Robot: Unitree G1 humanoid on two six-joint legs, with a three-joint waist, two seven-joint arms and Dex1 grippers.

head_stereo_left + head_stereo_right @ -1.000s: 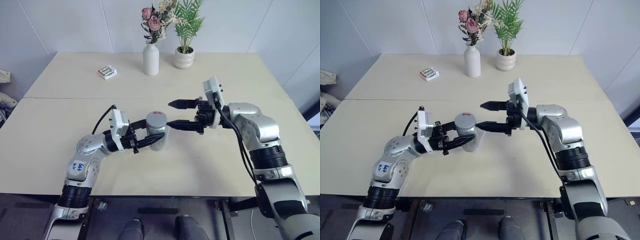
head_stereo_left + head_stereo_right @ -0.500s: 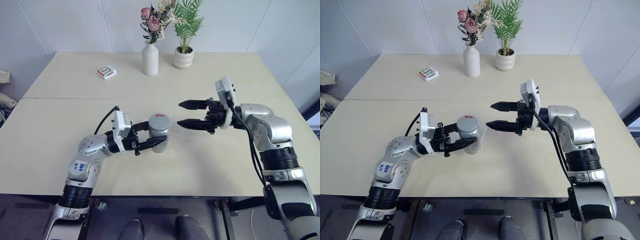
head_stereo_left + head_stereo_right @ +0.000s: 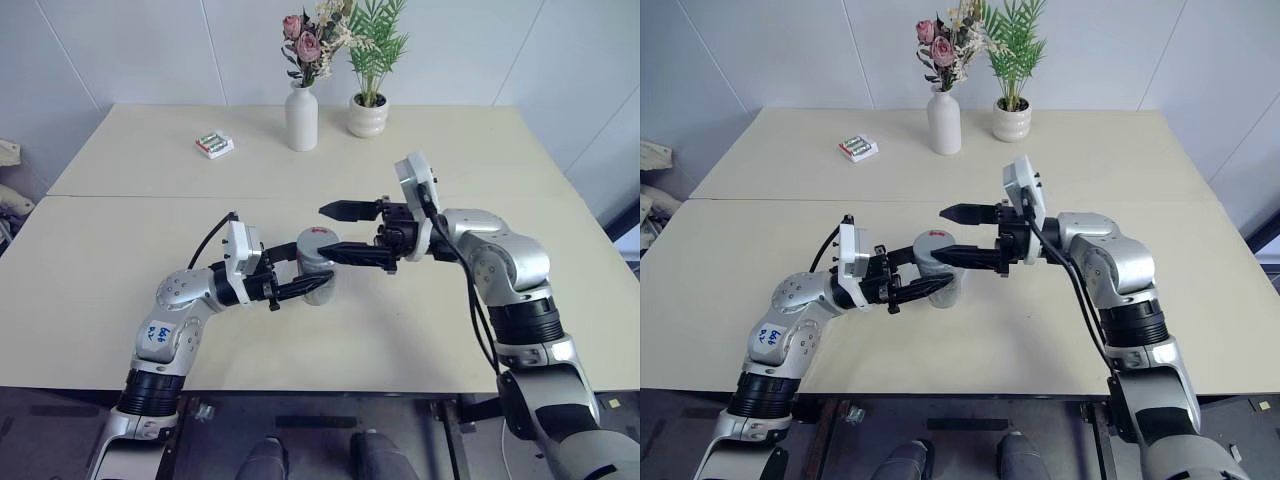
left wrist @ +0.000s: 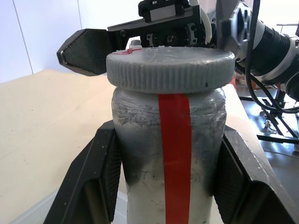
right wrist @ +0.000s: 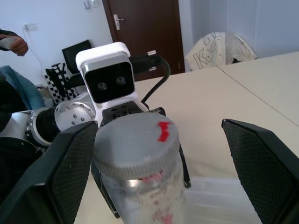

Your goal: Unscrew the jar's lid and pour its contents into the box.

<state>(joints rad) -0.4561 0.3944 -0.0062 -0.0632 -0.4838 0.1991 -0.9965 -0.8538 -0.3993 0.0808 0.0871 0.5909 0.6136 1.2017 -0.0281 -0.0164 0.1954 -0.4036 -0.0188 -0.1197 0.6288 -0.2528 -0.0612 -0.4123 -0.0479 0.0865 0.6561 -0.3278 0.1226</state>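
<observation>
My left gripper [image 3: 306,276] is shut on the jar [image 4: 170,154] and holds it upright just above the table, one finger [image 4: 93,177] on each side. The jar has a cloudy wall and a red stripe. Its grey ribbed lid [image 3: 315,240] is screwed on and bears a red mark. My right gripper [image 3: 326,233] stands open and level at lid height, its two fingers [image 5: 70,163] either side of the lid and not closed on it. A clear rim of the box [image 5: 219,189] shows below the jar. I cannot make out the contents through the cloudy wall.
At the back of the table stand a white vase [image 3: 302,118] with flowers and a white plant pot [image 3: 368,116]. A small white pack with green cells [image 3: 214,144] lies at the back left. A person's hand [image 5: 14,44] shows far off in the right wrist view.
My right gripper drew off to the right, then came back left; its open fingers now bracket the lid. The left gripper and the jar have stayed put.
</observation>
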